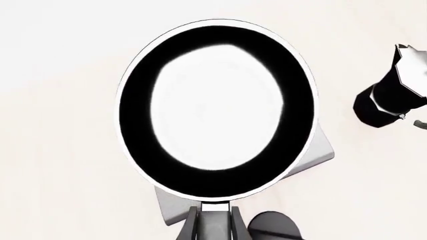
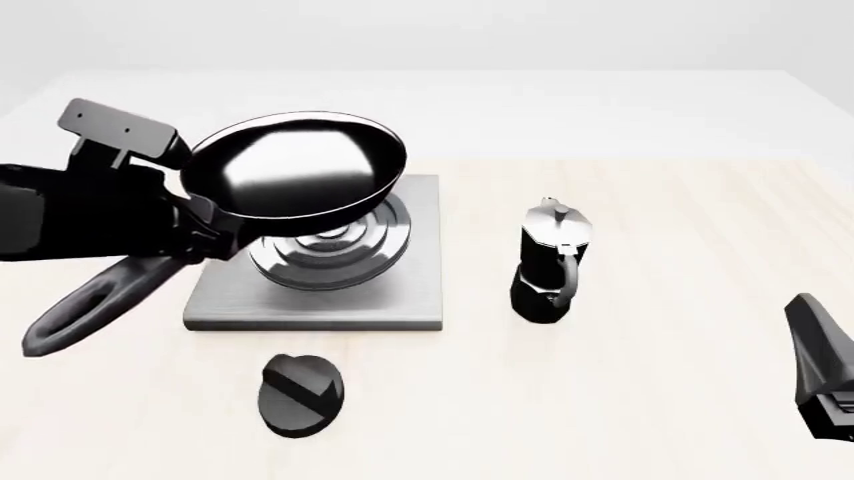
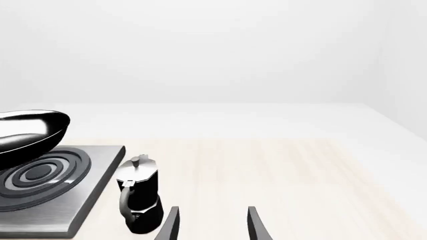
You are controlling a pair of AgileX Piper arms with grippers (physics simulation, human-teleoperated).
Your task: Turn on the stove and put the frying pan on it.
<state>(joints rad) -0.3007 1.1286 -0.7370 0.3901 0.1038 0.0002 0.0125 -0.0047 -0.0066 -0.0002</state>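
My left gripper (image 2: 200, 235) is shut on the handle of the glossy black frying pan (image 2: 296, 170) and holds it tilted in the air just above the stove's burner rings (image 2: 334, 250). The handle's loop end (image 2: 60, 325) sticks out toward the front left. In the left wrist view the pan (image 1: 217, 185) covers most of the grey stove slab (image 1: 320, 152), and my fingers (image 1: 190, 225) clamp the handle. The black knob (image 2: 299, 393) lies in front of the slab (image 2: 400, 295). My right gripper (image 3: 212, 227) is open and empty, low at the front right (image 2: 821, 365).
A black-and-silver moka pot (image 2: 549, 262) stands just right of the stove; it also shows in the right wrist view (image 3: 140, 195) and the left wrist view (image 1: 393, 95). The light wooden table (image 2: 667, 400) stretches to the right.
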